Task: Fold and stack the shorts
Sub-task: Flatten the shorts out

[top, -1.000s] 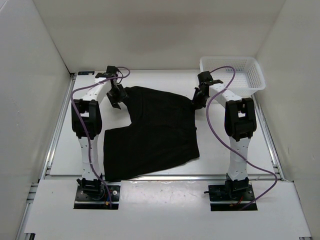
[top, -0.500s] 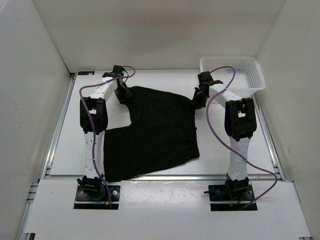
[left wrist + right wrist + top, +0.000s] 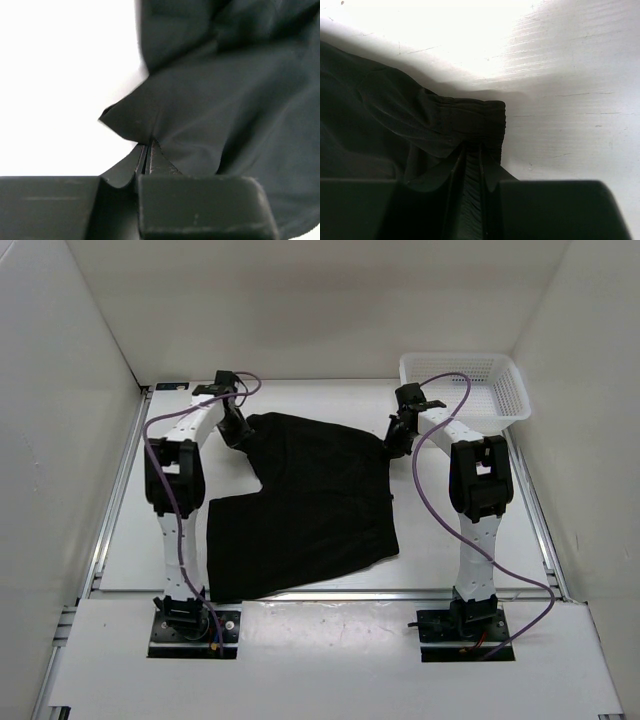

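Pinching shorts [image 3: 300,510] — left hand [image 3: 146,151], right hand [image 3: 472,152], overhead unclear

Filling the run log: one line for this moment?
stage: pre-fold grasp | left fingers: shut on far-left corner of plain black fabric shorts | right fingers: shut on far-right waistband corner | shorts: spread out

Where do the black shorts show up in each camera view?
Top external: shorts spread across the picture's middle.
Left wrist: shorts fill the right side.
Right wrist: shorts fill the lower left.
Shared landmark: white table.
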Tool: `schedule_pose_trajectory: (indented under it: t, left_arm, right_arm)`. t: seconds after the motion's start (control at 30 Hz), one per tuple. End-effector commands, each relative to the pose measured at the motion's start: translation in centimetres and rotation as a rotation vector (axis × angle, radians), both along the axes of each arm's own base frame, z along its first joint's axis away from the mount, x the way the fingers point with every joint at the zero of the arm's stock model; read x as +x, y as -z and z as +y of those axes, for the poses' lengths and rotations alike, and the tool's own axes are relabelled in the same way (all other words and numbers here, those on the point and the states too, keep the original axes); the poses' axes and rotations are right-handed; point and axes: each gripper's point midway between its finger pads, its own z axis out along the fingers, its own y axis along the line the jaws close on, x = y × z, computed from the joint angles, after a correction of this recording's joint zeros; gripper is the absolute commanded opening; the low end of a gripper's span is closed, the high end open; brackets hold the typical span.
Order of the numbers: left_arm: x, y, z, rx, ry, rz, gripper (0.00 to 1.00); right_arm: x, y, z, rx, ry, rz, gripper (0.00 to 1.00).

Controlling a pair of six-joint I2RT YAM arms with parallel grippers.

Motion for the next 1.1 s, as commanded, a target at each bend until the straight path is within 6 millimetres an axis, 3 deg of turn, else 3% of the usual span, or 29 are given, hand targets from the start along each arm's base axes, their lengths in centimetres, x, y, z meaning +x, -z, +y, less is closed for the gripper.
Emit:
schedule_pose_trajectory:
  t: [0.0,0.07,0.1,0.13,0.2,0.23,0.27,0.37,0.4,0.43,0.47,0.5,0.53,0.57,0.63,0.67,0.7,0.73,0.77,0.8,0.83,0.87,0.9,0.93,0.97,1.0,1.03,1.07]
  left_arm:
    - [-1.3,-7.5,3.1,0.029,-0.049,-0.136,0.11]
    - [-4.3,-5.8,3.9,0.037,-0.06,-0.065,0.11]
    - [-5.1,-6.7,3.9,0.03,-0.073,-0.085,0.11]
    - [-7.3,-4.7,4.0,0.031,-0.088,-0.021,0.11]
    - [-9.1,-4.4,4.2,0.032,-0.115,-0.013,0.11]
    - [-11.1,-2.6,4.2,0.031,-0.142,0.045,0.11]
    - [-11.7,-2.0,4.4,0.038,-0.156,0.057,0.11]
    - [-13.3,-0.3,4.4,0.02,-0.167,0.122,0.24]
    - [-13.3,-0.3,4.4,0.02,-0.167,0.122,0.37]
    - [-13.1,-0.6,4.3,0.018,-0.167,0.113,0.41]
    - [-12.3,-1.5,4.3,0.013,-0.167,0.08,0.6]
    - [-11.9,-2.3,4.6,0.027,-0.172,0.06,0.85]
    - [-11.4,-3.1,4.7,0.032,-0.175,0.038,0.87]
    - [-10.0,-5.1,4.9,0.041,-0.172,-0.022,0.96]
    - [-8.7,-7.1,5.6,0.074,-0.178,-0.074,0.96]
    - [-8.3,-6.9,5.5,0.076,-0.178,-0.058,0.96]
    - [-6.6,-8.5,5.6,0.084,-0.166,-0.106,0.95]
    - [-6.0,-8.6,5.5,0.098,-0.149,-0.109,0.92]
    - [-5.1,-7.5,5.4,0.105,-0.139,-0.088,0.86]
    - [-3.8,-8.4,5.4,0.105,-0.132,-0.109,0.83]
    - [-3.0,-8.1,5.3,0.106,-0.132,-0.105,0.81]
    - [-2.3,-7.7,5.3,0.111,-0.12,-0.097,0.79]
    - [-1.6,-5.5,5.2,0.118,-0.117,-0.049,0.76]
    - [-0.3,-6.2,5.0,0.109,-0.107,-0.07,0.74]
    - [0.2,-5.7,5.0,0.114,-0.097,-0.06,0.72]
    - [0.6,-3.6,4.7,0.103,-0.089,-0.018,0.7]
    - [1.6,-4.1,4.2,0.082,-0.074,-0.036,0.64]
    - [1.7,-3.6,4.0,0.07,-0.069,-0.023,0.61]
  right_arm:
    - [-1.1,-0.5,0.1,0.005,-0.012,0.018,0.2]
    - [-1.1,-0.5,0.1,0.005,-0.012,0.018,0.17]
    - [-1.1,-0.5,0.1,0.005,-0.012,0.018,0.17]
    - [-1.1,-0.5,0.1,0.009,-0.002,0.02,0.17]
    - [-1.3,-0.2,0.1,0.007,-0.002,0.029,0.16]
    - [-1.3,-0.2,0.1,0.007,-0.002,0.029,0.16]
    - [-1.5,-0.3,0.0,0.007,-0.002,0.029,0.16]
    - [-1.6,-0.5,0.0,0.009,-0.002,0.022,0.17]
    - [-1.6,-0.5,0.0,0.009,-0.002,0.022,0.2]
    - [-1.6,-0.5,0.0,0.009,-0.002,0.022,0.23]
    - [-1.8,-0.7,0.0,0.009,-0.002,0.02,0.28]
    - [-1.9,-1.0,-0.1,0.007,-0.012,0.012,0.4]
    - [-1.8,-1.4,-0.3,-0.004,-0.016,-0.002,0.47]
    - [-2.0,-2.0,-0.5,-0.009,-0.012,-0.014,0.54]
    - [-2.0,-3.2,-1.0,-0.026,-0.014,-0.047,0.66]
    - [-2.2,-3.3,-1.4,-0.046,-0.004,-0.053,0.67]
    - [-2.0,-3.9,-1.5,-0.05,0.001,-0.069,0.7]
    - [-2.2,-4.7,-1.6,-0.05,-0.007,-0.087,0.7]
    - [-2.6,-4.9,-1.3,-0.049,-0.016,-0.089,0.7]
    - [-2.6,-5.4,-1.3,-0.046,-0.016,-0.099,0.7]
    - [-2.6,-5.8,-1.3,-0.044,-0.015,-0.109,0.7]
    - [-2.6,-5.8,-1.3,-0.047,-0.023,-0.111,0.67]
    - [-2.6,-5.8,-1.3,-0.047,-0.024,-0.111,0.62]
    - [-2.3,-5.6,-1.1,-0.042,-0.04,-0.109,0.56]
    - [-1.7,-6.1,-0.9,-0.041,-0.04,-0.116,0.38]
    - [-1.8,-6.1,-0.2,-0.027,-0.069,-0.112,0.3]
    - [-1.7,-5.2,-0.1,-0.034,-0.07,-0.084,0.24]
    - [-1.3,-5.6,0.6,-0.026,-0.097,-0.093,0.17]
